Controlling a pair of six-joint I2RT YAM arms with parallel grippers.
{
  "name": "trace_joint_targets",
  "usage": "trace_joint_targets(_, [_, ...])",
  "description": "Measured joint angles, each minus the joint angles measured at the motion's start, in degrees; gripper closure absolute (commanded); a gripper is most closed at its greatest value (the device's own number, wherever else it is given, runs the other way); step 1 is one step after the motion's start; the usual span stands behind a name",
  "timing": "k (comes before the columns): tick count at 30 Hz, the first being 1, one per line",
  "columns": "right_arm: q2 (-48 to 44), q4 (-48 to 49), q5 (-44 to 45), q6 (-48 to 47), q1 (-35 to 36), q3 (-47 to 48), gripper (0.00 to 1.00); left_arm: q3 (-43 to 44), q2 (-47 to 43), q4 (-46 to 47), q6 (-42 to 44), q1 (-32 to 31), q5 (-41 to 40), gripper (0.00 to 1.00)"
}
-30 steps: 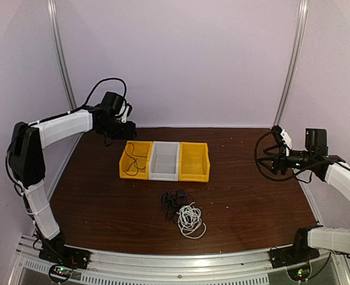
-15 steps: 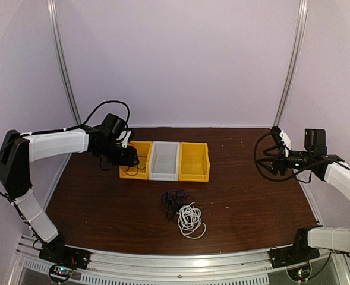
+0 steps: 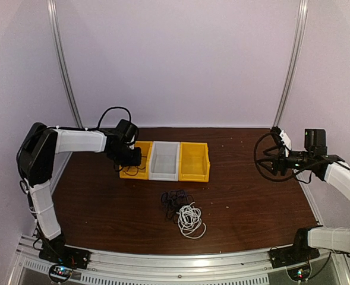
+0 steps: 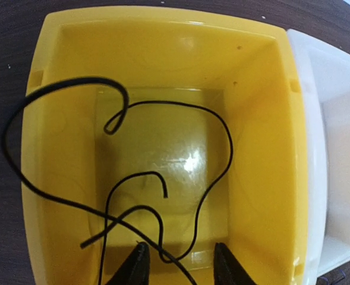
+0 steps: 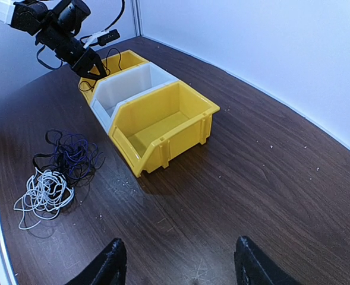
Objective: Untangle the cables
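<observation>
Overhead, saw a dark wooden table (image 3: 252, 202) with three bins side by side near its middle: a left yellow bin (image 4: 163, 35), a white bin (image 3: 164, 160) and a right yellow bin (image 3: 195, 161), with neighbouring walls touching.

Found the left gripper (image 4: 180, 264) reaching in from the left side and hanging just above the left yellow bin, pointed down into it. Saw its two fingers partly apart, with a clear gap between them and nothing pinched.

Traced one thin black cable (image 4: 230, 145) lying in loose curves across the floor of that bin, directly under the gripper. Followed one long loop of it up over a side wall and out above the table. Saw a strand crossing low between the two fingertips in the wrist view, but could not tell whether it touched either finger.

Found the other cables well apart from both grippers, on the bare wood nearer the arm bases than the bins. Made out a tangle of dark cables (image 3: 173, 200), black and purplish, and a bunch of white cable (image 3: 190, 219) touching it on the side closer to the bases.

Located the right gripper (image 5: 180, 261) far off at the right edge of the table, raised above the wood and facing the bins. Saw its fingers spread wide, gripping nothing, with only bare wood in the gap.
</observation>
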Motion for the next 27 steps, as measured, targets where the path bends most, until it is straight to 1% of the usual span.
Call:
trace_joint_targets(3, [0.0, -0.02, 0.02, -0.04, 0.0, 0.0, 0.37, 2.91, 3.37, 0.02, -0.94, 0.0, -1.88, 0.98])
trace_joint_targets(4, [0.0, -0.02, 0.02, -0.09, 0.0, 0.0, 0.37, 3.63, 4.09, 0.07, -1.42, 0.0, -2.47, 1.0])
trace_joint_targets(11, [0.0, -0.15, 0.07, -0.33, 0.0, 0.0, 0.37, 9.49, 8.22, 1.31, 0.13, 0.0, -5.01, 1.0])
trace_joint_targets(18, [0.0, -0.46, 0.42, -0.39, 0.0, 0.0, 0.37, 9.92, 8.52, 5.73, 3.26, 0.0, -5.77, 1.0])
trace_joint_targets(22, [0.02, -0.46, 0.46, -0.39, 0.0, 0.0, 0.37, 6.86, 8.5, 9.09, 3.87, 0.0, -3.34, 1.0])
trace_joint_targets(27, [0.57, -0.46, 0.46, -0.42, 0.0, 0.0, 0.37, 1.07, 8.04, 9.7, 3.85, -0.07, -1.81, 1.0])
